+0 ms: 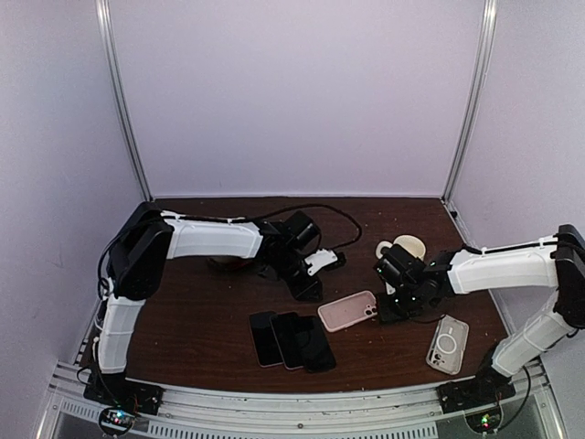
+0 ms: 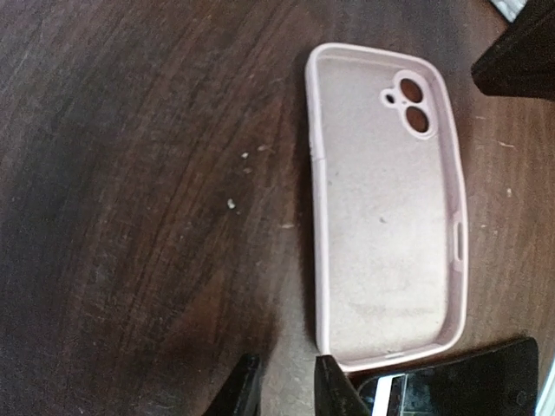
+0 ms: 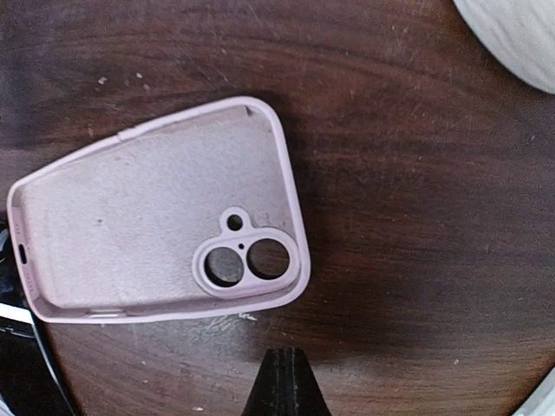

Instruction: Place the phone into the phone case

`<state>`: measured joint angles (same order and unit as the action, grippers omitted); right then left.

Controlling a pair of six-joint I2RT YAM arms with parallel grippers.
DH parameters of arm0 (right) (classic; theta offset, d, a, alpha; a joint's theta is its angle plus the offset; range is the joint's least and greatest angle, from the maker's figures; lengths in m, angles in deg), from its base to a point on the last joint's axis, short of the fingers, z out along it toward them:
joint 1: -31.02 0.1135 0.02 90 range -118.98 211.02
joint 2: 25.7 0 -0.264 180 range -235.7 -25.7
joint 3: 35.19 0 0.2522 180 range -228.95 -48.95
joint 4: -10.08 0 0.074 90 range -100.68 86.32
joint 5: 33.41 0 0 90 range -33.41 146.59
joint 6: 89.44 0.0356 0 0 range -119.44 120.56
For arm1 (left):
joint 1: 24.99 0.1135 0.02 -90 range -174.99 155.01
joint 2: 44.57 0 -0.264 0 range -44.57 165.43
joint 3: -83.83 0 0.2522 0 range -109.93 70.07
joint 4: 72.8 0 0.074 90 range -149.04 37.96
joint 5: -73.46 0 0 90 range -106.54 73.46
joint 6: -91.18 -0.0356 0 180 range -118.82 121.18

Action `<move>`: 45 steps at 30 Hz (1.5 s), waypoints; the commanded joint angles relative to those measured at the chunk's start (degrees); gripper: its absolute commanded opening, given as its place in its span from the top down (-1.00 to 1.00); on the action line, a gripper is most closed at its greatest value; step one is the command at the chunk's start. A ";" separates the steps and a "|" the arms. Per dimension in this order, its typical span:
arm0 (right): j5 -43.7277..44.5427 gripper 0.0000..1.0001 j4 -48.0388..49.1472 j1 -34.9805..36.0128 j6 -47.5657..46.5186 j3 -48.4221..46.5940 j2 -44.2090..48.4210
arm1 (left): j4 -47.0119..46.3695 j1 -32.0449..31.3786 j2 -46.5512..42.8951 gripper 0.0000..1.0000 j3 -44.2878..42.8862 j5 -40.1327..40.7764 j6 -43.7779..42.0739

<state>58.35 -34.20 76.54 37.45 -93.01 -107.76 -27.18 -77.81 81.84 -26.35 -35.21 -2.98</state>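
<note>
A dark wooden table (image 1: 201,320), scuffed and flecked with pale specks, stands inside plain pale walls (image 1: 292,91) with metal posts (image 1: 123,101) at the back corners. The pink phone case (image 1: 347,311) lies flat near the middle, open side up and empty. The dark phones (image 1: 291,340) lie side by side just off its near-left end, and a clear case (image 1: 448,345) lies well apart to the right. The left gripper (image 2: 286,390) hangs by the pink case's bottom end with its fingers a narrow gap apart on nothing, and the right gripper (image 3: 279,381) is pinched tight and empty beside the camera-hole end.
</note>
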 commanded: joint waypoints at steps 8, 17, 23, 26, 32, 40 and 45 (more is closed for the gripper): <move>-3.13 1.00 6.78 -4.14 2.27 -0.82 -9.42 | 3.03 0.74 4.43 0.56 -0.96 -1.92 0.70; -3.72 1.00 7.14 -8.61 -6.70 -17.09 -22.19 | -1.66 -0.55 3.49 0.55 2.69 -7.11 -3.03; -6.81 1.00 7.65 -11.16 -8.56 -22.89 -24.35 | -7.32 -1.15 2.18 0.47 3.13 -13.87 -2.51; -7.31 0.97 5.05 -12.25 -10.13 -24.97 -23.66 | -11.89 -1.02 0.06 0.47 4.31 -13.49 -0.22; -0.81 0.75 -3.29 -11.60 -15.22 -26.01 -16.22 | -25.50 2.26 -13.01 0.49 15.49 -12.73 8.27; 6.23 -0.20 -13.06 -2.02 -13.36 -24.93 -9.90 | -5.37 10.62 -30.00 -0.36 19.79 13.61 11.08; 5.15 -0.59 -18.57 9.55 -10.54 -29.05 -11.98 | -8.81 11.15 -39.05 -0.93 29.34 30.48 9.51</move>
<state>62.72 -45.87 79.12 24.38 -118.49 -118.01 -37.87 -65.86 47.04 -4.95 -21.20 7.01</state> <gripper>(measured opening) 0.784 0.898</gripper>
